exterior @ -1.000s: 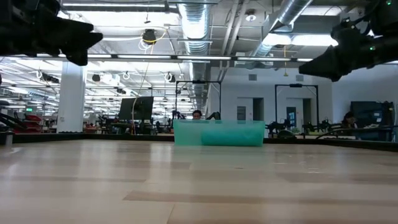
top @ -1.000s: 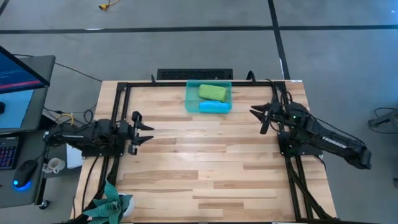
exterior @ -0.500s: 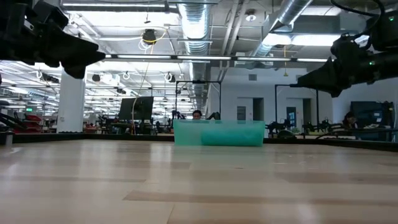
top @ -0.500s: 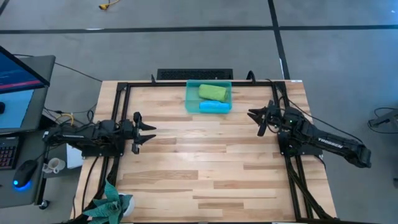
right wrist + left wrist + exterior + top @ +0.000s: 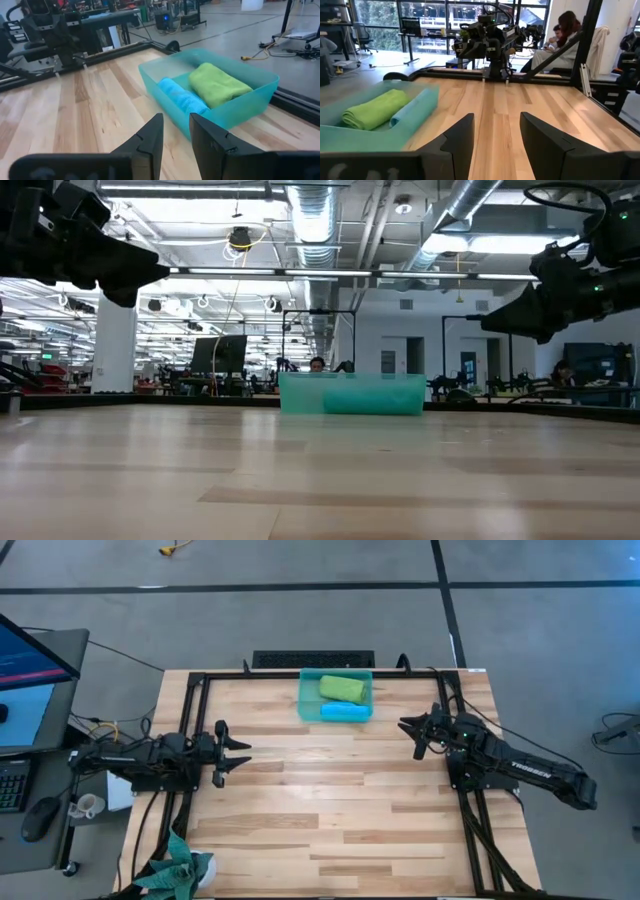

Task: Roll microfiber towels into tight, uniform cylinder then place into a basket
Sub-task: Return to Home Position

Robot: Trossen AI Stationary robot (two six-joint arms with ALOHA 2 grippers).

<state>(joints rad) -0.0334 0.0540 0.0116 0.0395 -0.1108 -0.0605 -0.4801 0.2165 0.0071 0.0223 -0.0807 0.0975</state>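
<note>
The teal basket [image 5: 303, 705] stands at the table's far edge, in the middle. Inside it lie two rolled towels side by side: the lime green one [image 5: 341, 688] on the far side, the sky blue one [image 5: 343, 712] on the near side. Both also show in the right wrist view, green [image 5: 217, 84] and blue [image 5: 181, 97]. My left gripper [image 5: 238, 752] hovers open at the table's left edge, above the wood, with nothing between its fingers. My right gripper [image 5: 408, 732] hovers open at the right, a short way from the basket, also with nothing in it.
A black frame [image 5: 300, 671] runs around the table's far and side edges. Bare wood fills the middle and near part of the table [image 5: 330, 810]. A green plant [image 5: 178, 870] sits off the near left corner. People sit in the room beyond.
My right gripper has sunk a little. My left gripper has dipped slightly and tipped level. The basket and both towels have kept still.
</note>
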